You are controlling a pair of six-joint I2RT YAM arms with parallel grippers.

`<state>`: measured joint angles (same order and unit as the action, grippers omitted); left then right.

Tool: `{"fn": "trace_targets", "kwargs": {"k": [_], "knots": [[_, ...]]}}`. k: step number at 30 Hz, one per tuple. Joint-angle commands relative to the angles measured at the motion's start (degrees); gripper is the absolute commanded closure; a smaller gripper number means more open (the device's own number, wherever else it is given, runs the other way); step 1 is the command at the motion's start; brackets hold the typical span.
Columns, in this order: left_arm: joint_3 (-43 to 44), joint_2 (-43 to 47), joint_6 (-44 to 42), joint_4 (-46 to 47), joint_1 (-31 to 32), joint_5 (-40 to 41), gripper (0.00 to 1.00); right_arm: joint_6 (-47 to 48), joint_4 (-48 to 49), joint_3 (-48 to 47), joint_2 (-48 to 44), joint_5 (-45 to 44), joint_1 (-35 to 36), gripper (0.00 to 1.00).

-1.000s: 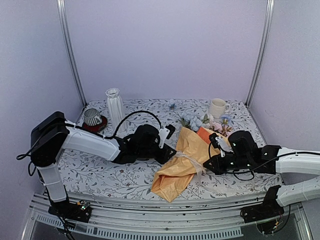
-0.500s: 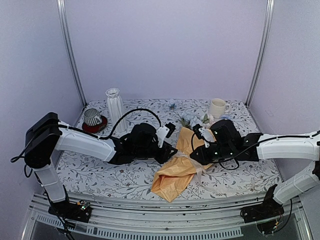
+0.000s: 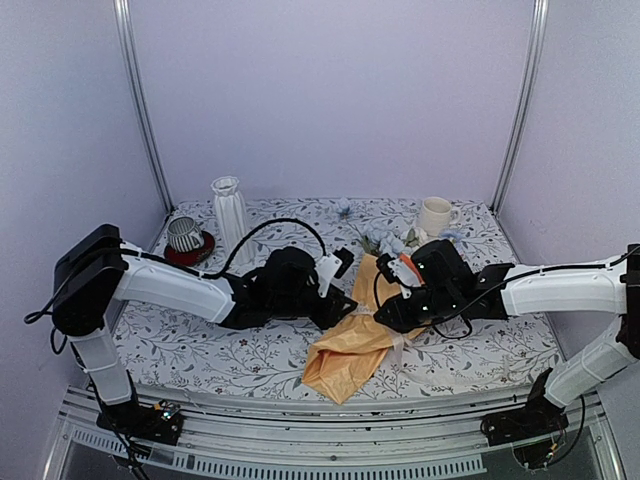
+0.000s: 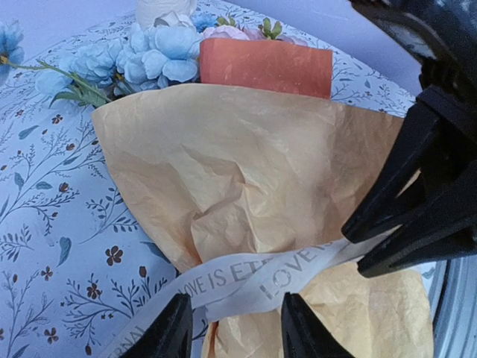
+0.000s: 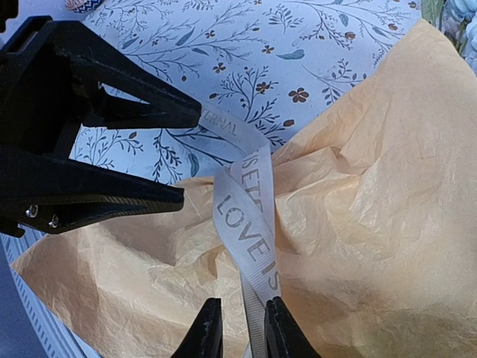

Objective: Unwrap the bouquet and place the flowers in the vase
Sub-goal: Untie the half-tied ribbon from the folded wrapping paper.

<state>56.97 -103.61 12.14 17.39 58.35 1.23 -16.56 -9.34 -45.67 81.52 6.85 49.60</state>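
Your bouquet [image 3: 350,350] lies mid-table, its foot toward the near edge. The flowers [image 4: 160,56] point to the back, right of centre, near the mug [image 3: 435,215]. The vase [image 3: 230,215] stands well apart at far left, with the striped cup [image 3: 185,234] just left of it.

Both grippers crowd the ribbon [image 4: 246,277] at the bouquet's waist. From above they partly hide it; the wrist views show it, printed LOVE IS.

Your left gripper [image 4: 237,302] straddles the ribbon with its jaws well apart, pinching nothing. Your right gripper [image 5: 242,302] has narrow jaws with the ribbon running between them; you cannot tell whether they pinch it. The two sets of fingertips face each other closely.

The paper's foot reaches almost to the near edge of the table [image 3: 200,350]. Bare cloth lies left and right of it.
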Motion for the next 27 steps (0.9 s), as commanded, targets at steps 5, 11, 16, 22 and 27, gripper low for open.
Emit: {"fn": "trace_targets", "kwargs": {"k": [5, 11, 16, 22, 27], "knots": [[2.48, -2.54, -1.12, -1.27, 0.64, -1.65, 0.56, 0.39, -3.01, 1.26, -1.86, -1.20, 0.24, 0.77], [2.80, -2.73, -1.22, -1.66, 0.78, -1.08, 0.57, -0.05, -4.74, 2.43, -4.52, -2.90, 0.30, 0.75], [2.84, -2.73, -1.13, -1.68, 0.88, -0.89, 0.57, -0.44, -5.94, 3.43, -5.46, -2.98, 0.32, 0.74], [2.97, -2.52, -1.01, -1.75, 0.97, -0.40, 0.58, -0.69, -6.31, 4.00, -5.15, -3.68, 0.54, 0.74], [2.41, -1.49, -1.12, -1.33, 1.26, 0.60, 0.58, -0.68, -5.96, 3.67, -4.88, -4.60, 0.80, 0.86]]}}
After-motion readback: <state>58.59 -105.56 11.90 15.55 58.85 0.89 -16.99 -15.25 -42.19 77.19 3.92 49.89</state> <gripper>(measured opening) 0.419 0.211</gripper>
